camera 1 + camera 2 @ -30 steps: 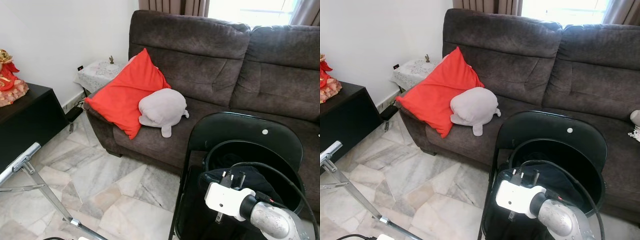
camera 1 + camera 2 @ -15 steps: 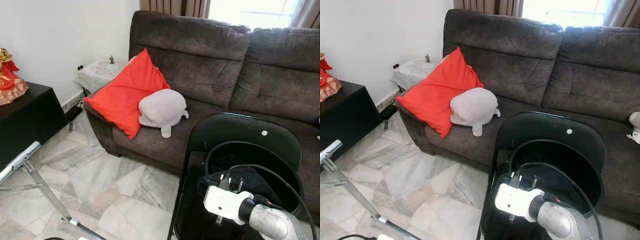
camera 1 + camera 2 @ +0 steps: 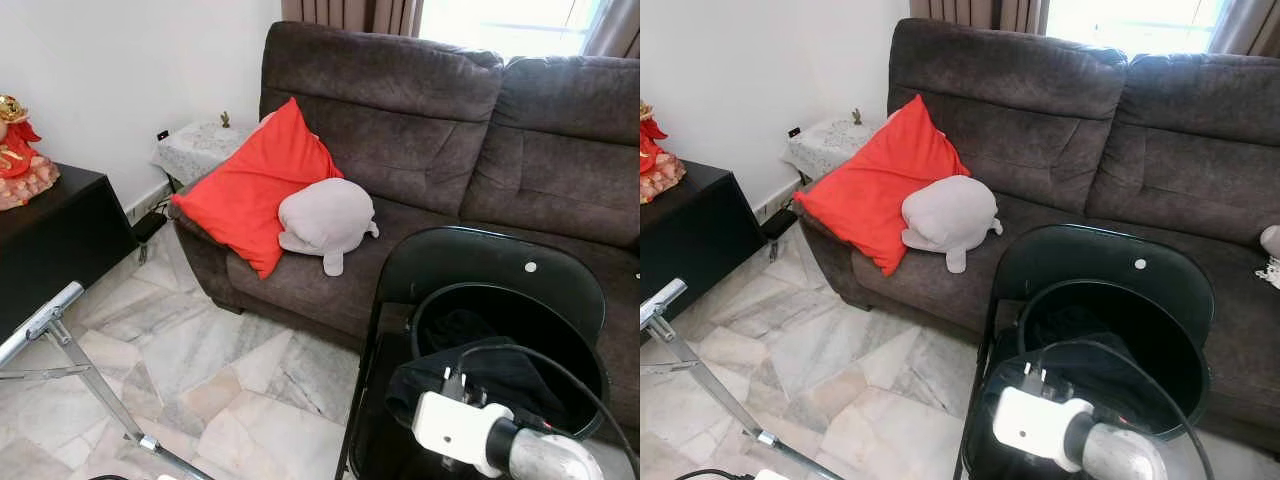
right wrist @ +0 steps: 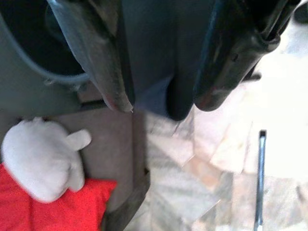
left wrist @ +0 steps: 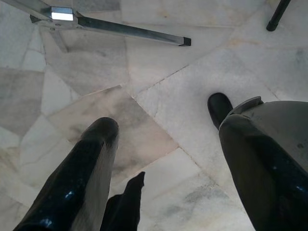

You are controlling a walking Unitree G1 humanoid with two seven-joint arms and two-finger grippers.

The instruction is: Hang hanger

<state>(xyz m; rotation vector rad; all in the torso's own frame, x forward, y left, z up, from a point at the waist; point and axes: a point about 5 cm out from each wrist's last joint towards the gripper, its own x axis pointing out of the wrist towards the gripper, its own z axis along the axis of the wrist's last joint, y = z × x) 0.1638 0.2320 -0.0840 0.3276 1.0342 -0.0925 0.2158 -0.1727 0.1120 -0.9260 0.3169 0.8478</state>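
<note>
Right gripper (image 4: 159, 86) over black chair (image 3: 500, 270), fingers apart, nothing clearly held. Left gripper (image 5: 168, 168) released above marble floor (image 5: 144, 62).

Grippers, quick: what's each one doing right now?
Left gripper: open, holding nothing, above the floor.
Right gripper: open, at the chair.
</note>
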